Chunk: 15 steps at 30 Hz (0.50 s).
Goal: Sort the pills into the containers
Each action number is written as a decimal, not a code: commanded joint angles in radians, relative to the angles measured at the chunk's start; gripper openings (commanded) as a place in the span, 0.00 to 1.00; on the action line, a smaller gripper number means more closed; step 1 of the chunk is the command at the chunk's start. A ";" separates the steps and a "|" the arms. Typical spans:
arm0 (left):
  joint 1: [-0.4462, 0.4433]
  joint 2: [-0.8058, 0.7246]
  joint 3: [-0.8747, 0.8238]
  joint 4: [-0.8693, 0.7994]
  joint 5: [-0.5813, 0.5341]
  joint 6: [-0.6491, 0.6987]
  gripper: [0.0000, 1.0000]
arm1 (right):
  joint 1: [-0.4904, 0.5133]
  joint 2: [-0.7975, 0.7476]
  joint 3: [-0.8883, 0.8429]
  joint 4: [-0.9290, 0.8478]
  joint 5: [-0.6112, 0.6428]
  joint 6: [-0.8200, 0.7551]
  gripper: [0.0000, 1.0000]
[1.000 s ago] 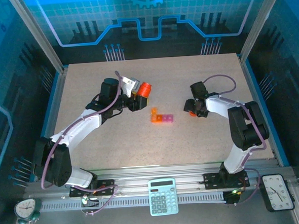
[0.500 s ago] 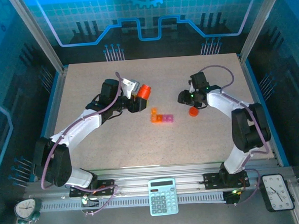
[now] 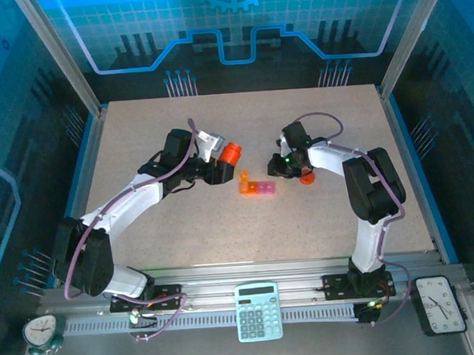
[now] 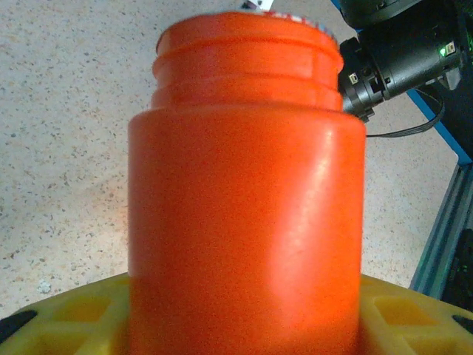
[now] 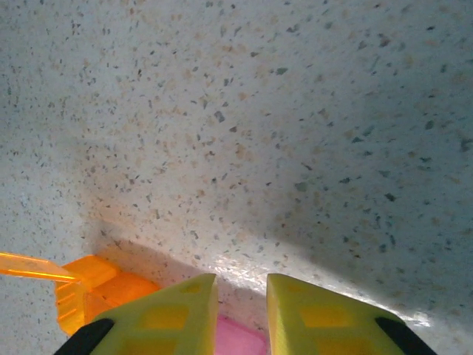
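The containers (image 3: 256,186), a short strip of orange and pink compartments, lie mid-table. In the right wrist view the orange compartment (image 5: 96,292) has its lid (image 5: 29,268) flipped open, and a pink compartment (image 5: 240,336) sits under my fingers. My right gripper (image 3: 277,166) (image 5: 242,285) hovers just right of the strip, part open with nothing between its yellow fingers. My left gripper (image 3: 218,161) is shut on the orange bottle (image 3: 231,154) (image 4: 247,200), which is uncapped and tilted toward the strip. Its yellow fingers (image 4: 66,314) flank the bottle's base. The pills are out of view.
The bottle's orange cap (image 3: 306,177) lies on the table right of the right gripper. A calculator (image 3: 258,310) and two clocks (image 3: 443,303) sit on the near rail. Metal frame posts (image 3: 396,59) and blue edges bound the table.
My right gripper let go of the orange cap, left it on the table, moved left toward the containers and closed partway. My left gripper shifted slightly toward the near rail with the bottle.
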 commanded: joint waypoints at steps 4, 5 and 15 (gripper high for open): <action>-0.009 -0.004 0.020 -0.029 0.001 0.026 0.13 | 0.022 0.005 -0.006 0.002 -0.043 -0.018 0.25; -0.011 -0.003 0.022 -0.029 0.002 0.027 0.13 | 0.023 -0.001 -0.012 0.003 -0.046 -0.017 0.25; -0.013 0.009 0.034 -0.040 0.009 0.037 0.13 | 0.039 -0.060 -0.082 0.009 -0.075 -0.011 0.25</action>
